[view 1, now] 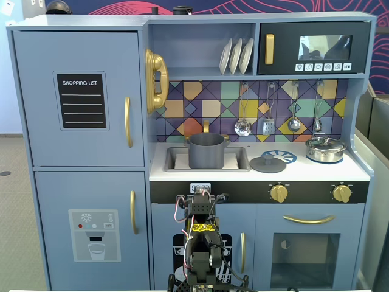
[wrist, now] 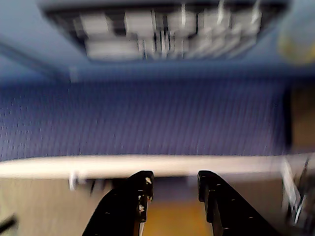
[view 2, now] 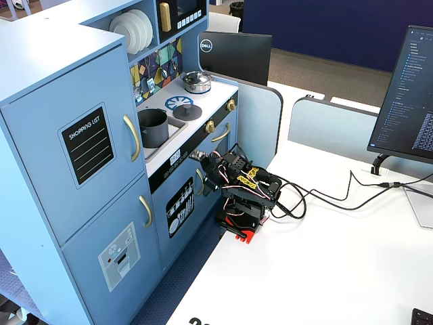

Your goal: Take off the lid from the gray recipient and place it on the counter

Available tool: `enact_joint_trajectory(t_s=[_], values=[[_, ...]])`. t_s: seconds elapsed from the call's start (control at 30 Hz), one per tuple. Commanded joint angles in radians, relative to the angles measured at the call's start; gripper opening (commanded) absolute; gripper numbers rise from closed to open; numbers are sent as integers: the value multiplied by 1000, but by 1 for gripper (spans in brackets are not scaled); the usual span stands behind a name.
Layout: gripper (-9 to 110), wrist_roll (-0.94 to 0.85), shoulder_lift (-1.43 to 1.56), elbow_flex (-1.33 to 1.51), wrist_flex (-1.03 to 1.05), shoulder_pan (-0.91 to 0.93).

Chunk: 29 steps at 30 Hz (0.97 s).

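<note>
The matte dark gray pot (view 1: 206,152) stands uncovered in the sink recess of the white counter (view 1: 304,170); it also shows in the other fixed view (view 2: 153,127). The dark gray lid (view 1: 268,163) with its small knob lies flat on the counter just right of the sink, at the edge of the blue burner print (view 1: 284,156); it also shows in a fixed view (view 2: 184,113). My arm (view 1: 200,240) is folded low in front of the kitchen, well below the counter. My gripper (wrist: 173,183) is open and empty; it also shows in a fixed view (view 2: 201,158).
A shiny steel pan with its lid (view 1: 325,149) sits at the counter's right end. Utensils (view 1: 267,125) hang above the counter. Gold knobs (view 1: 279,193) and the oven door are on the kitchen front. Cables (view 2: 318,196) and a monitor (view 2: 413,88) are on the white table.
</note>
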Motion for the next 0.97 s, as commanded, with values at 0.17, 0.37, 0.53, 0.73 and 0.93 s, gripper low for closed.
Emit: enact_joint_trajectory(t_s=[0.17, 0.37, 0.53, 0.73, 0.93], values=[[7, 64, 8, 63, 196, -29], [8, 75, 9, 63, 196, 5], [8, 75, 9, 63, 196, 5], [9, 75, 9, 63, 196, 5], [9, 75, 9, 63, 196, 5]])
